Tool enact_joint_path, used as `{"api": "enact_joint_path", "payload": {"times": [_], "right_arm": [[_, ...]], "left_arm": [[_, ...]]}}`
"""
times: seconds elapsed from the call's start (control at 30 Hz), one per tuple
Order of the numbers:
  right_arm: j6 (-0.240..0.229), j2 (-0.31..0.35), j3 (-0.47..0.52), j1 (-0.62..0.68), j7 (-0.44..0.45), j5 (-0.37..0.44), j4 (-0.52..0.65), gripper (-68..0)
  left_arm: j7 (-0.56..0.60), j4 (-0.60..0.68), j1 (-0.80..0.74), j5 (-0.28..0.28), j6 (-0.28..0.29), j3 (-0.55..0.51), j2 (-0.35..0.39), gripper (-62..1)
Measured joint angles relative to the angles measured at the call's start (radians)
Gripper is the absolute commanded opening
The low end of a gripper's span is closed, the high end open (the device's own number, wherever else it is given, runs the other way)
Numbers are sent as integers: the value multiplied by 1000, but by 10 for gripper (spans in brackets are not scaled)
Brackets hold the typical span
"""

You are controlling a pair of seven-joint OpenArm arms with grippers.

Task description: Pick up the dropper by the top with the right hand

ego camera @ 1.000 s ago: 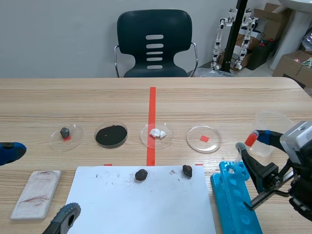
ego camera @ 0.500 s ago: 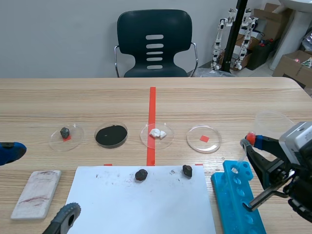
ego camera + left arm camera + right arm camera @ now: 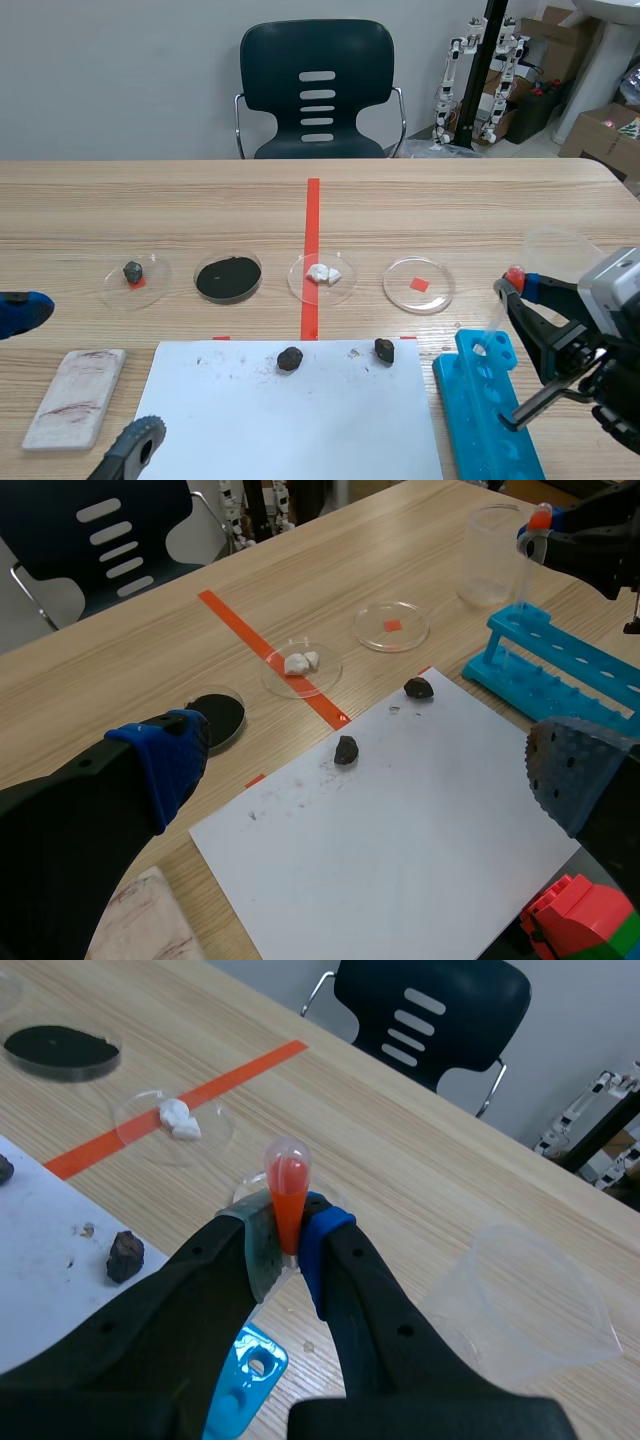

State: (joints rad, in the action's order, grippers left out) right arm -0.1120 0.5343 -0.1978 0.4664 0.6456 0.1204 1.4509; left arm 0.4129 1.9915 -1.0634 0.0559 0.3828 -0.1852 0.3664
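The dropper (image 3: 513, 278) has a red bulb on a clear stem. My right gripper (image 3: 516, 286) is shut on that bulb at the table's right side, and the stem slants down toward the far end of the blue tube rack (image 3: 490, 410). In the right wrist view the red bulb (image 3: 287, 1186) stands upright between the pads of my right gripper (image 3: 288, 1238), its tip poking out above them. The left wrist view shows the dropper (image 3: 538, 520) far off beyond the rack (image 3: 560, 660). My left gripper (image 3: 365, 765) hangs open at the table's left side, holding nothing.
A clear beaker (image 3: 556, 260) stands just behind the right gripper. Several petri dishes (image 3: 418, 285) line the table's middle, one holding black powder (image 3: 228, 277). Two dark rocks (image 3: 290, 358) lie on the paper (image 3: 290, 420). A white streak plate (image 3: 76, 396) lies at the front left.
The right gripper's fingers have drawn together onto the red bulb. The dropper still slants down toward the rack. The left arm has kept still.
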Motion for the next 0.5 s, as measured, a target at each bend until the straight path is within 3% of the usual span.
{"api": "enact_joint_path", "payload": {"times": [0.5], "right_arm": [[20, 0, 0, 85, 113, 0, 52, -665]], "left_arm": [[0, 0, 0, 0, 0, 0, 0, 14]]}}
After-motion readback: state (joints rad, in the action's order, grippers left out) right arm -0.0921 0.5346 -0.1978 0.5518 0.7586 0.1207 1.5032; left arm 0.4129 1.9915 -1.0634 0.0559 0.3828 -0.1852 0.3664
